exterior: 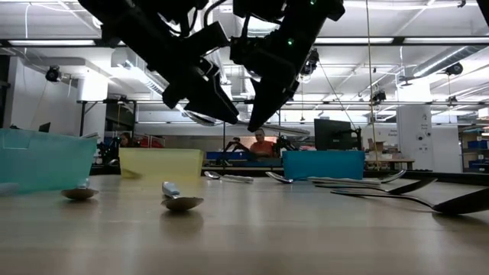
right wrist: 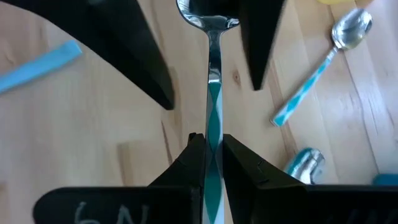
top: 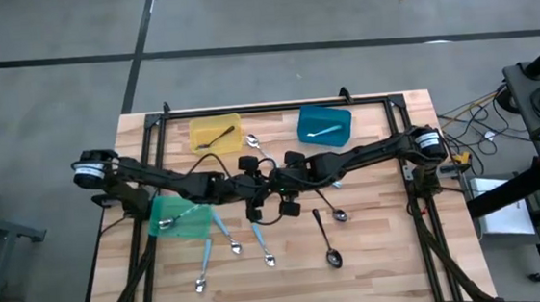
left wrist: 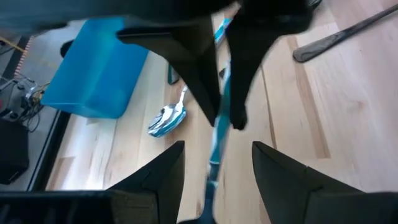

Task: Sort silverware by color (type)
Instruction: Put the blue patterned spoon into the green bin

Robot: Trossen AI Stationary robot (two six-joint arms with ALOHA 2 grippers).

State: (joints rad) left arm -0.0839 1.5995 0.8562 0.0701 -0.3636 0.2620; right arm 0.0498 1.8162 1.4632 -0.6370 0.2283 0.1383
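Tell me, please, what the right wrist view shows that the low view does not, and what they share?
Only the right wrist view shows the right hand shut on the blue-handled spoon, with the left arm's fingers spread on either side of its bowl end, and another blue-handled spoon lying on the table.

Only the low view shows the green bin, yellow bin and blue bin standing upright, a dark spoon, and a person in the room behind.

Both show the two hands meeting above the wooden table.
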